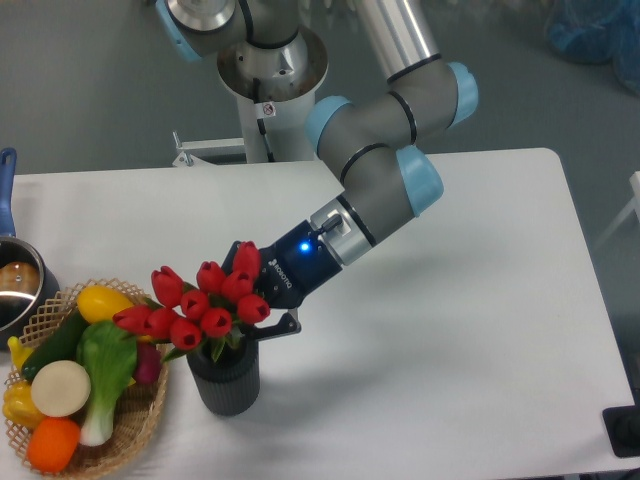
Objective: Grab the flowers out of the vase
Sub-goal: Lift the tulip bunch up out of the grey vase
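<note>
The flowers [200,303], a bunch of red tulip buds with green stems, lean to the left over the dark grey ribbed vase [226,380] at the table's front left. Their stems still reach down into the vase's mouth. My gripper [250,322] comes in from the upper right, shut on the flowers just above the rim. The buds hide most of the fingers.
A woven basket [140,425] with toy vegetables stands right beside the vase on its left. A steel pot [15,290] with a blue handle sits at the left edge. The arm's base [270,80] is behind the table.
</note>
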You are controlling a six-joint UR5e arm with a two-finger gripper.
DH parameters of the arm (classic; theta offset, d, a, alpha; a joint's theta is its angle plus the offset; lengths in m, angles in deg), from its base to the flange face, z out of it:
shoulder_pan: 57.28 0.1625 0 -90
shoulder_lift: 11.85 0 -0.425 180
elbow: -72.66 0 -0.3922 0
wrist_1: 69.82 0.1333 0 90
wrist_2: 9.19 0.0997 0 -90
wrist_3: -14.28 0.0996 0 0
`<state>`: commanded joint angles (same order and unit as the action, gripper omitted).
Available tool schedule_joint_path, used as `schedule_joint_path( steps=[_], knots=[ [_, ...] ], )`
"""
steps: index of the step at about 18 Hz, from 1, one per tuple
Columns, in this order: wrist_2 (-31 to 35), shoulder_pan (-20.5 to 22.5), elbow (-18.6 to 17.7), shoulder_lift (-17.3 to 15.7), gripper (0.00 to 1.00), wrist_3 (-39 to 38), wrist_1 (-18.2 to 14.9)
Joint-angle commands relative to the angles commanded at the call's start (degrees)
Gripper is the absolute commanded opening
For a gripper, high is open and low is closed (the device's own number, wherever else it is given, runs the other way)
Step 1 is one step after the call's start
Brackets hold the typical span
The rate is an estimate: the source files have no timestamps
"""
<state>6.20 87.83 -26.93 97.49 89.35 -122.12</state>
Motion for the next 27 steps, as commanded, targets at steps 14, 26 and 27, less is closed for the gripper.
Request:
schedule_joint_path(
  steps=[14, 26, 27],
  knots=[
    [-3.79, 2.11, 5.45, -1.85, 0.07, -8.70, -0.09],
    [-3.88, 2.90, 6.50, -3.26, 0.07, -15.21, -0.18],
    [-3.79, 2.99, 6.50, -3.43, 0.07, -15.82, -0.18]
  ],
)
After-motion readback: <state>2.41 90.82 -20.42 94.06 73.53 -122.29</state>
